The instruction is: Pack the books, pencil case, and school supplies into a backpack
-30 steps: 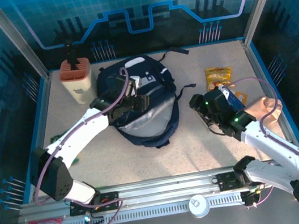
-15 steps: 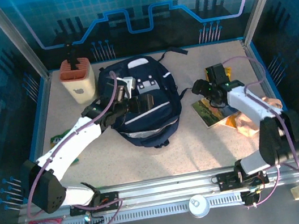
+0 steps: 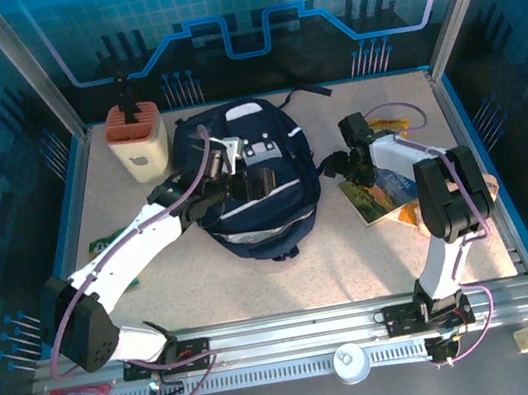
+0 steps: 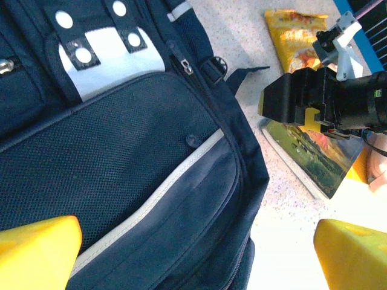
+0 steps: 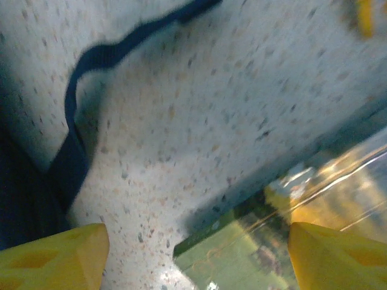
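R fingers [image 5: 54,251] are held wide, empty, over the far-left corner of the landscape book [image 5: 242,260], laid flat on the surface [image 5: 211,90] right of the backpack [image 3: 264,197]. L fingers [image 4: 36,248] are spread wide, empty, above the backpack. Risk: the thin book could be shoved, not gripped, or the strap [image 5: 71,151] snagged.

Book [image 3: 373,194] on table [image 3: 335,257] right of backpack [image 3: 255,174]; holder [image 3: 138,142] behind-left
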Controlling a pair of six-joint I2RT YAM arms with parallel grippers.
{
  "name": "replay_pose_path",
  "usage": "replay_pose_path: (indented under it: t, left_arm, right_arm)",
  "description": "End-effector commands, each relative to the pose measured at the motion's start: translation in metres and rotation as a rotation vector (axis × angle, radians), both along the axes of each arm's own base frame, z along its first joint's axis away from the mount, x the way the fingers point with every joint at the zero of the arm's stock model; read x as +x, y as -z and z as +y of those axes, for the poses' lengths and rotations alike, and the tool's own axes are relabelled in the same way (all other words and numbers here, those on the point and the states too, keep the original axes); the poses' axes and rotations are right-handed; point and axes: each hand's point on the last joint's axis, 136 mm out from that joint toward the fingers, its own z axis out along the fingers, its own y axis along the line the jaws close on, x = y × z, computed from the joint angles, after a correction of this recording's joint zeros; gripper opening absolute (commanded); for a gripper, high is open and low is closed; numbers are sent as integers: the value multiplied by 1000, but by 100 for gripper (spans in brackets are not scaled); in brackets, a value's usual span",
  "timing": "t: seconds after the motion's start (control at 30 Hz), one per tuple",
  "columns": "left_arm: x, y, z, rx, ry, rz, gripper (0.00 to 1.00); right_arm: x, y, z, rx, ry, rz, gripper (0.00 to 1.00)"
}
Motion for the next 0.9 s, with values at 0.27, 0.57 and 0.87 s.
replay_pose_path:
  t: [0.27, 0.57, 0.87]
  left_arm:
    - [6, 2, -16, -23, 53, 59, 99]
    - [9, 8, -44, -84, 108, 131, 99]
    - [-5, 17, -113, -108, 238, 209, 92]
  right_arm:
    - [-90, 25, 51, 118, -111, 150, 76]
    - [-121, -9, 52, 129, -141, 67, 71]
    - [-112, -38, -42, 29, 105, -38, 67]
